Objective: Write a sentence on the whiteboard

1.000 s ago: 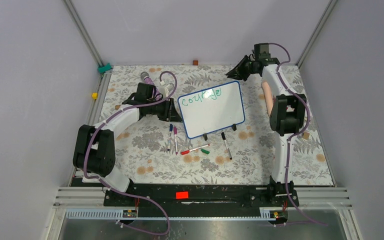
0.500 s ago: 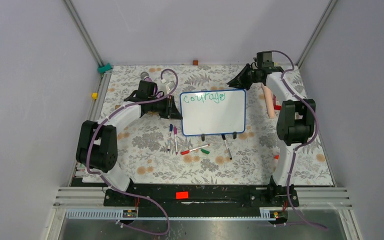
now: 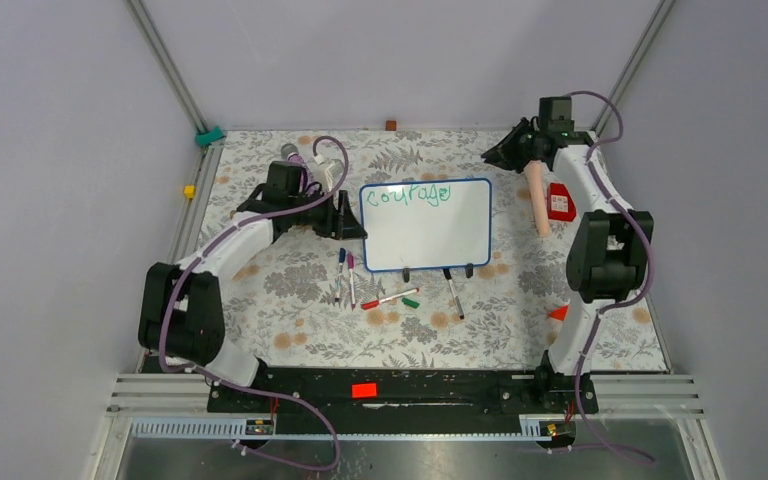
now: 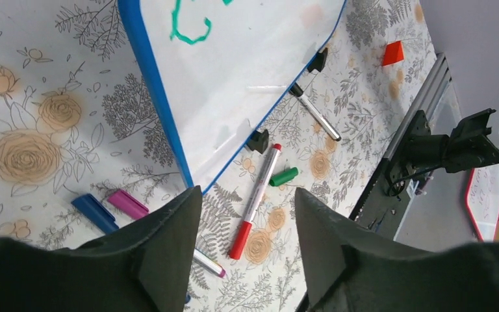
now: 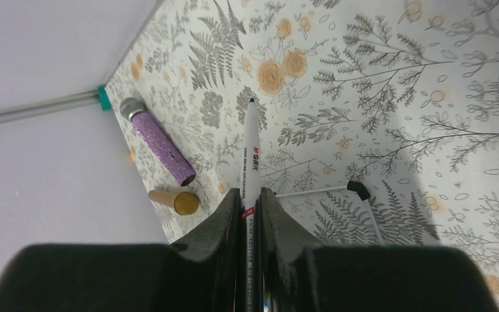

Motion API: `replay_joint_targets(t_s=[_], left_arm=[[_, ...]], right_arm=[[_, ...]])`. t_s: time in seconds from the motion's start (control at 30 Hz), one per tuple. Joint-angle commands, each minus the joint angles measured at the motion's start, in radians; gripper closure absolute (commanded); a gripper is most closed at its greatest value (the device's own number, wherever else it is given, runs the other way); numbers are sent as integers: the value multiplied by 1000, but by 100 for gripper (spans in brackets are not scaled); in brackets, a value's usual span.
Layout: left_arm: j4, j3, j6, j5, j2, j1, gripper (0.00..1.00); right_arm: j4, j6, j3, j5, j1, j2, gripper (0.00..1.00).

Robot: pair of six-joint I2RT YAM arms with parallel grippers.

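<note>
The whiteboard (image 3: 426, 232) stands on its black clip feet mid-table, blue-framed, with the sentence's green word "courage" (image 3: 416, 194) along its top. In the left wrist view the whiteboard's blue edge (image 4: 159, 117) and a green "c" (image 4: 191, 29) show. My left gripper (image 3: 350, 218) sits just off the board's left edge, open with nothing between its fingers (image 4: 169, 247). Behind the board's right corner, my right gripper (image 3: 507, 153) is shut on a white marker (image 5: 250, 153) whose tip points away over the table.
Loose markers (image 3: 392, 297) and a green cap (image 4: 284, 177) lie in front of the board. A purple cylinder (image 3: 295, 155) and a wooden peg (image 5: 175, 200) lie at the back left. A peach rod (image 3: 537, 198) and a red card (image 3: 559, 201) lie right.
The tilted board has been turned square. My left gripper closed on its left edge, then opened and let go. My right arm drew back to the right, away from the board.
</note>
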Motion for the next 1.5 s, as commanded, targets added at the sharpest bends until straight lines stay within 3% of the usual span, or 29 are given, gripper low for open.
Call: replay_joint_targets(t_s=[0.0,0.23,0.63,0.8,0.97,1.23,1.47], left_arm=[[75,-56,-50,-57,-122,8,34],[96,-181,-127,-170,-304,18,1],[151,-289,-305,-322,-544,21,1],[58,-247,-371,-505,-612,45,1],[-109,-209,-528,-794,-677,116,1],[-164,-202,-524,-644,-734,173,1],[-136,-198,-537,-675,-743,174,1]], right_arm=[[23,-4,-11,84,-11,-172,100],[10,-78,-182,155,-9,-437,100],[-118,-258,-463,288,40,-886,100],[-161,-321,-441,344,139,-913,100],[-205,-406,-379,436,257,-892,100],[-220,-380,-415,439,341,-930,100],[-292,-427,-389,474,390,-945,100]])
